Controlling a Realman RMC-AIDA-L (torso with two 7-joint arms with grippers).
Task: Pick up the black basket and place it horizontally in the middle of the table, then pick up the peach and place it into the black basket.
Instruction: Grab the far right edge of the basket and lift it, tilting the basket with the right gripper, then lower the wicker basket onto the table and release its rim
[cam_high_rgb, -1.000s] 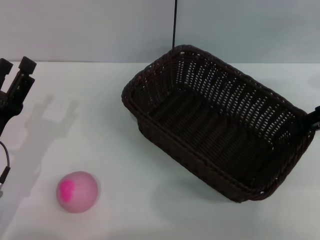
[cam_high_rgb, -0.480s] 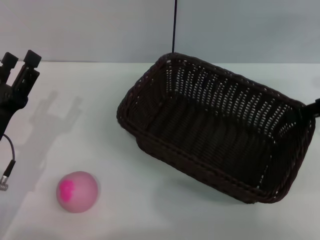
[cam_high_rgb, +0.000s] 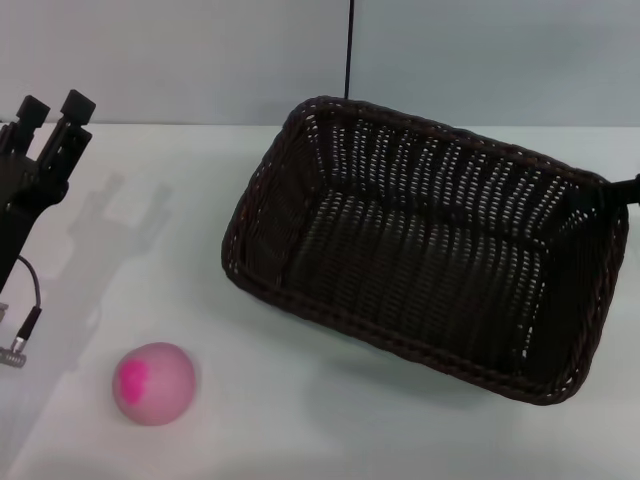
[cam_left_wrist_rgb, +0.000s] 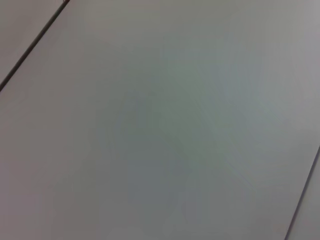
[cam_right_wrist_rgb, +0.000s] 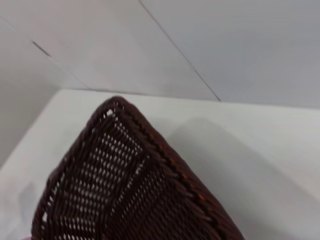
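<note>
The black basket (cam_high_rgb: 420, 250) hangs tilted over the right half of the white table (cam_high_rgb: 200, 250), its opening facing up and toward me. My right gripper (cam_high_rgb: 622, 190) grips its rim at the far right edge of the head view; only a dark finger shows. The basket's corner and braided rim fill the right wrist view (cam_right_wrist_rgb: 125, 185). The peach (cam_high_rgb: 154, 383) lies on the table at the front left, apart from the basket. My left gripper (cam_high_rgb: 52, 108) is raised at the far left, fingers spread and empty, well behind the peach.
A loose cable end (cam_high_rgb: 20, 340) hangs from the left arm, above the table to the left of the peach. A grey wall with a dark vertical seam (cam_high_rgb: 349, 50) stands behind the table. The left wrist view shows only wall panels (cam_left_wrist_rgb: 160, 120).
The basket has swung round and shifted left, its long side now closer to level across the table. The left gripper has moved slightly right. The peach has not moved.
</note>
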